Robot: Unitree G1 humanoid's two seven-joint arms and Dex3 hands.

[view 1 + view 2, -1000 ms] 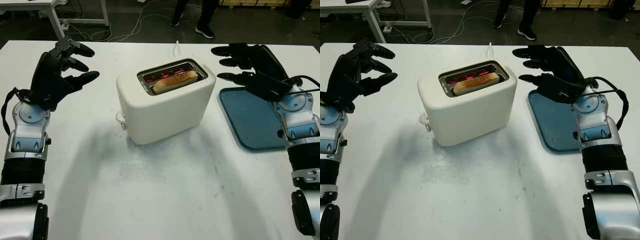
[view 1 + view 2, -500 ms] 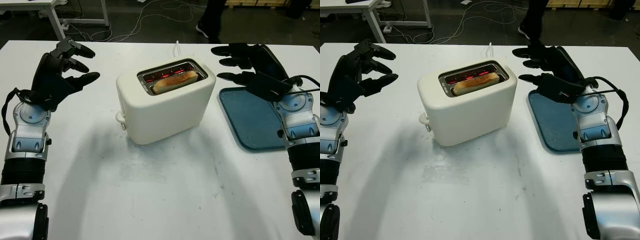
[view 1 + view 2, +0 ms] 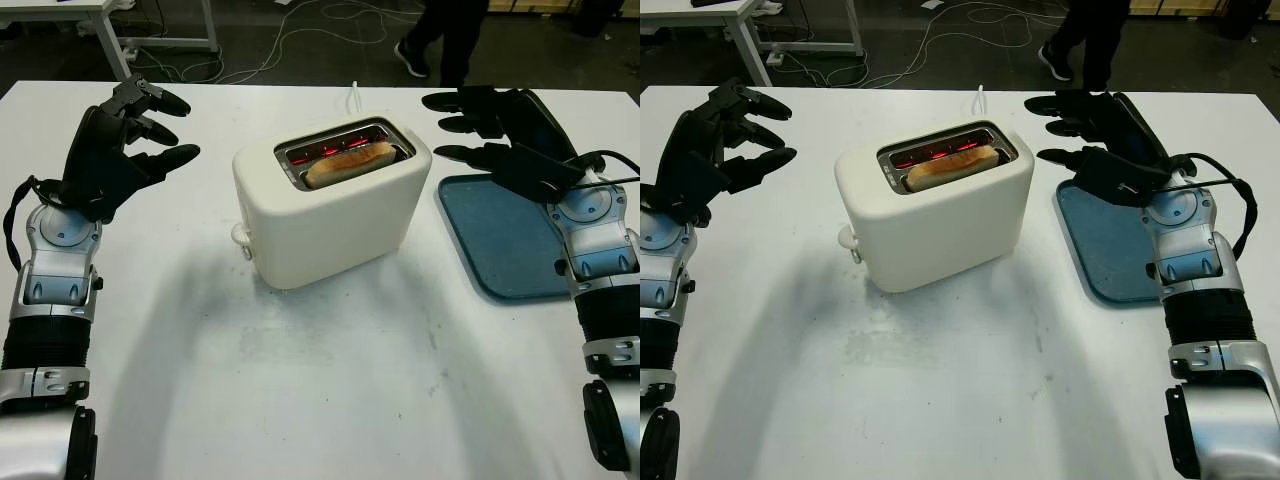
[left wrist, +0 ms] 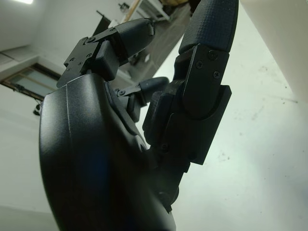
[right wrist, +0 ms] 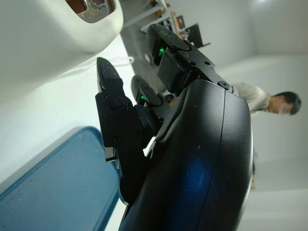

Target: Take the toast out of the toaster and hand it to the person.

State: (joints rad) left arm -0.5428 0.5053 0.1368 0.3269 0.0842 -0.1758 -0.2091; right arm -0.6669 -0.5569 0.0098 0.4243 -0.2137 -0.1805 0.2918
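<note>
You're looking across a white table (image 3: pixel 330 400) at a dark floor (image 3: pixel 300 60) where cables (image 3: pixel 300 35) are trailing beside a white desk's legs (image 3: pixel 120 45), and a person's legs (image 3: pixel 445 40) are standing there.
</note>
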